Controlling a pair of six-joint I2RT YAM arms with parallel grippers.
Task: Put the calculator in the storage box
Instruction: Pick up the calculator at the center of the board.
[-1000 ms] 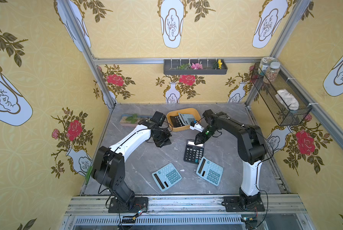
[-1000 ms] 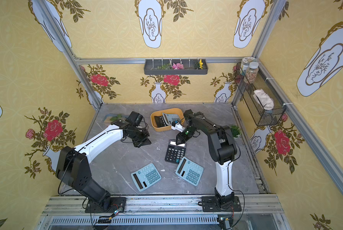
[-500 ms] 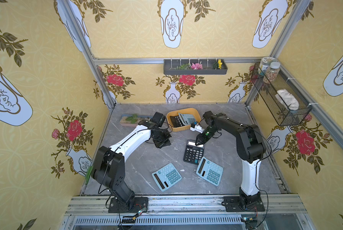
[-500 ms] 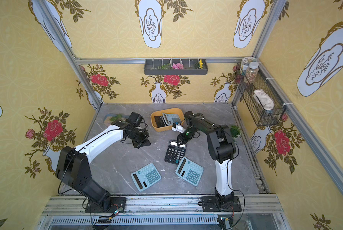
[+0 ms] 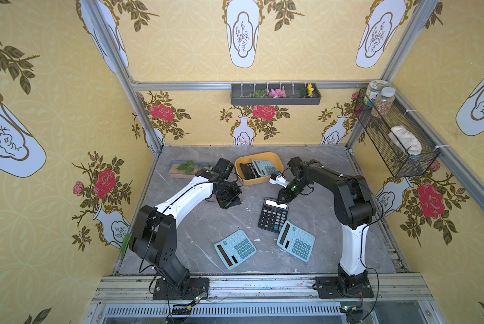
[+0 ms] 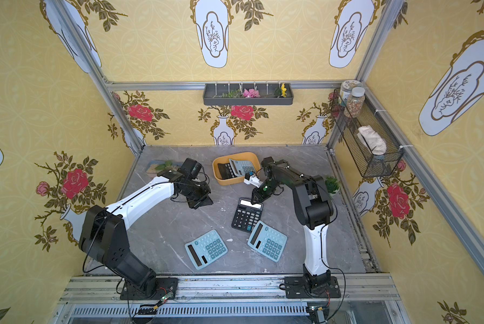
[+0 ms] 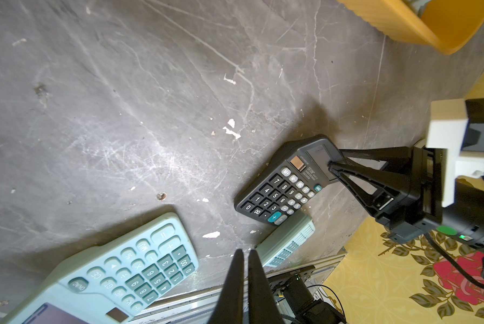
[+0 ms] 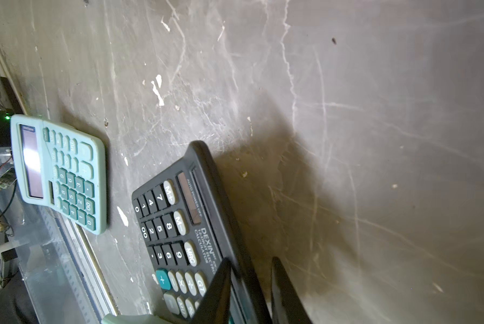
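A black calculator (image 5: 273,214) (image 6: 246,214) lies mid-table, its lower end resting on a light-blue calculator (image 5: 296,240). My right gripper (image 5: 279,200) (image 6: 254,201) (image 8: 250,269) is shut on the black calculator's display end (image 7: 322,157), one finger on the screen and one behind the edge. The orange-yellow storage box (image 5: 259,182) (image 6: 235,181) (image 7: 403,25) stands just behind, holding a black and a light-blue calculator. Left of the box, my left gripper (image 5: 231,202) (image 7: 243,252) hovers shut and empty. A second light-blue calculator (image 5: 235,249) lies near the front.
A long planter tray (image 5: 184,168) lies at the back left beside the left arm. A black wire basket (image 5: 398,140) hangs on the right wall, and a small potted plant (image 6: 332,183) stands behind the right arm. A grey shelf (image 5: 276,95) is on the back wall.
My right gripper's jaws have narrowed onto the display end of the black calculator. The left arm has not moved.
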